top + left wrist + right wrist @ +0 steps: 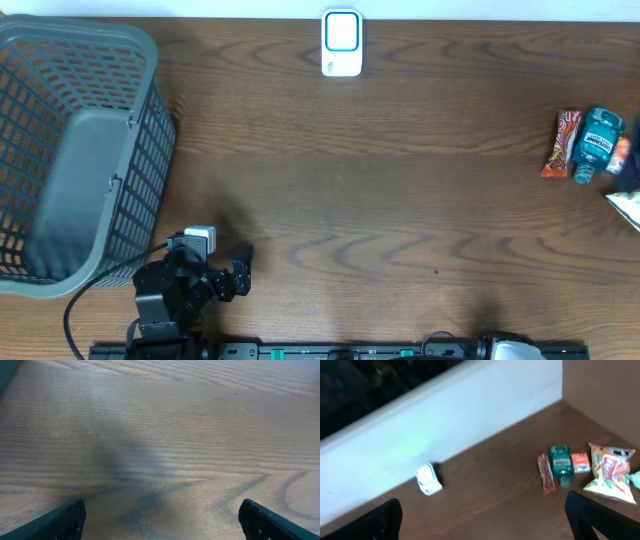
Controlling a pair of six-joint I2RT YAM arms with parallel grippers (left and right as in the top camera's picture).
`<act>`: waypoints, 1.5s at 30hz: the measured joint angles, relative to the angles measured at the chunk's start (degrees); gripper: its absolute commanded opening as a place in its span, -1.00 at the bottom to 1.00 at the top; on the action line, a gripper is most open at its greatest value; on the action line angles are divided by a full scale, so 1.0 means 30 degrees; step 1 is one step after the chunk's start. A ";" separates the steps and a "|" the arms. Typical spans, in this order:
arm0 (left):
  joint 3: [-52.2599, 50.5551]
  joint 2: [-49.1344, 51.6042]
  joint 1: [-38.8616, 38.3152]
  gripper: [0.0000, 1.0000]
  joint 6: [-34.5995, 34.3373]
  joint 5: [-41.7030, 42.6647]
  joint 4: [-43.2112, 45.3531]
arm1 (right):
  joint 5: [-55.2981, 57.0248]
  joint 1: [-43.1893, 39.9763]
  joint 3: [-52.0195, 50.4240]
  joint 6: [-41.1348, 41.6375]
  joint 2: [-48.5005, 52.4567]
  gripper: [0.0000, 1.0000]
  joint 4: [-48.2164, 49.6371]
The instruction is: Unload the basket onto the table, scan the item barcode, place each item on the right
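Found the goods for scanning bunched at the right edge of the table (400, 200), none of them gripped. Saw a teal bottle (597, 143) lying flat there, cap toward the near side, with a red-brown snack bar (566, 143) just beside it on the inner side and a small orange packet (623, 155) hard against its outer side; could not tell whether touching. Made out a crisp bag (610, 472), brightly printed, next to those in the right wrist view, mostly cut off by the frame edge in the overhead view. Spotted the white scanner (342, 43) standing at the middle of the far edge, close to the pale wall (470, 415), well apart from the goods. Noted a grey mesh basket (70, 150) filling the far left corner of the table. Caught the left gripper (162, 507) low over bare wood near the front left, just to the right of the basket, jaws spread wide and grasping nothing. Saw the right gripper (482, 502) raised and facing the far right corner, parted out to both lower frame corners, likewise released and holding nothing
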 measured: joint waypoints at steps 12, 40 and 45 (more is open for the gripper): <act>-0.0007 0.0000 -0.0007 0.96 0.0000 0.0000 -0.0007 | 0.0306 0.0000 -0.0299 -0.0291 -0.3359 0.99 -0.0867; -0.0007 0.0000 -0.0007 0.96 0.0000 0.0000 -0.0007 | -0.5391 0.0809 -2.9463 -0.3548 -1.7537 0.99 2.2382; -0.0007 0.0000 0.0000 0.95 0.0000 0.0000 -0.0007 | -0.5690 0.0809 -3.4585 -0.2820 -2.0320 0.99 2.6272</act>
